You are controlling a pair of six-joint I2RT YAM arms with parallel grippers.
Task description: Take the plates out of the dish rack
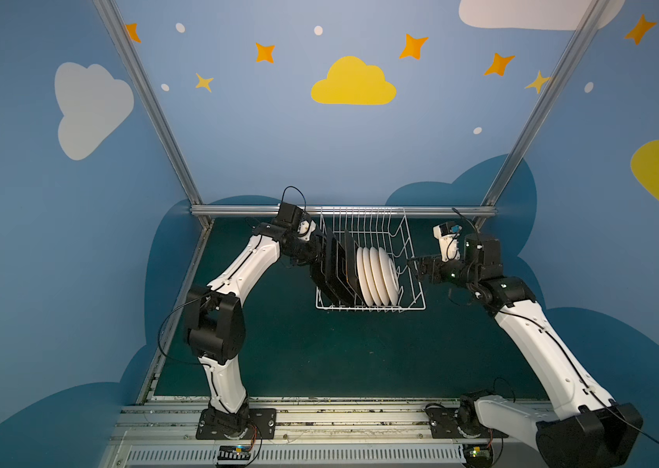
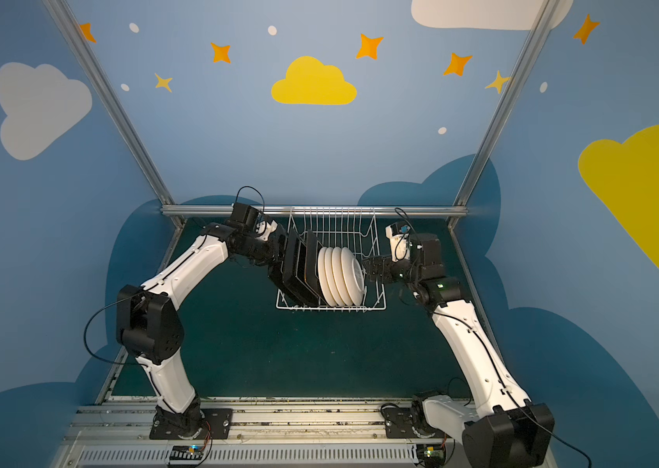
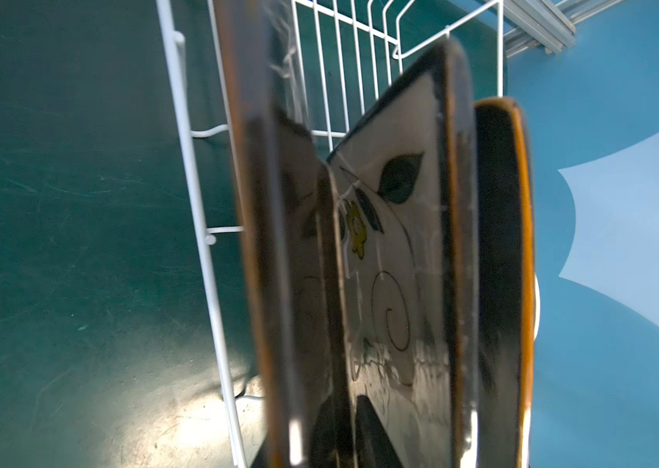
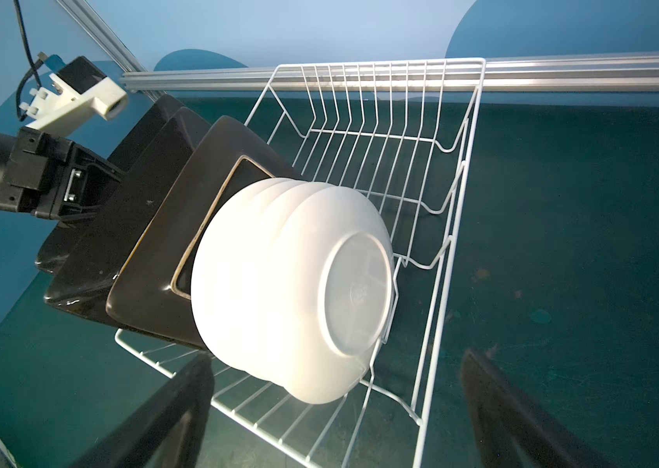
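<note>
Left hand (image 1: 321, 256) straddles the rim of the outermost square plate (image 1: 321, 279) to lift it, though I cannot tell if it is clamped. Right hand (image 1: 414, 269) hovers, spread apart.

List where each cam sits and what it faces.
Both top views: high in front, looking down and back; left arm, right arm, white wire dish rack.
Left wrist: edge-on to black-backed square plates; own body unclear.
Right wrist: faces round white plates; right gripper open.
Shared: both wrist views show the square plates and rack.
</note>
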